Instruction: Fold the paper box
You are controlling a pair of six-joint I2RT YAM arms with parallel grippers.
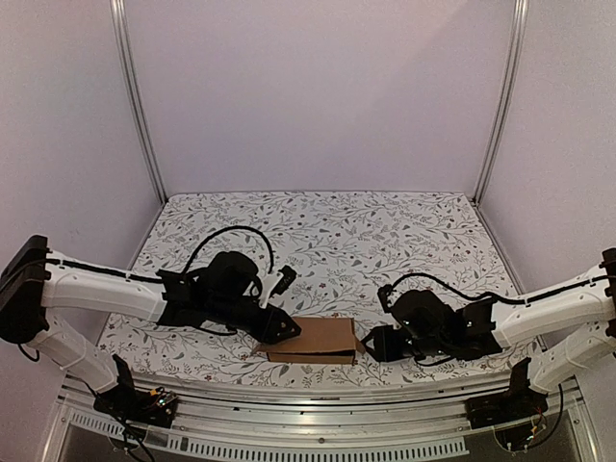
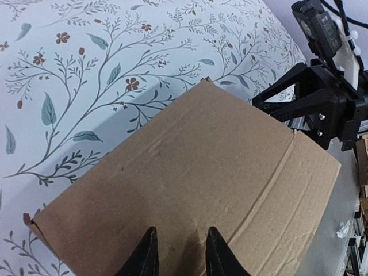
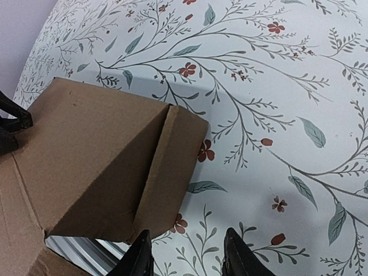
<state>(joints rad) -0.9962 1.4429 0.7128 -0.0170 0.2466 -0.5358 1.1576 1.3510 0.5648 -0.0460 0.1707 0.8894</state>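
The paper box [image 1: 313, 339] is a plain brown cardboard piece lying near the table's front edge, between my two grippers. My left gripper [image 1: 282, 325] is at its left end. In the left wrist view its fingertips stand a little apart over the creased top panel of the box [image 2: 195, 172], and nothing is clamped between them in my left gripper [image 2: 181, 233]. My right gripper [image 1: 372, 343] is at the box's right end. In the right wrist view my right gripper [image 3: 187, 233] is open over the cloth, just right of a side flap [image 3: 169, 172] that slopes down to the cloth.
A floral tablecloth [image 1: 337, 241] covers the table. The metal front rail [image 1: 308, 423] runs just below the box. White walls and two upright frame posts [image 1: 140, 106] close in the back and sides. The right gripper's black body [image 2: 313, 106] shows beyond the box's far edge.
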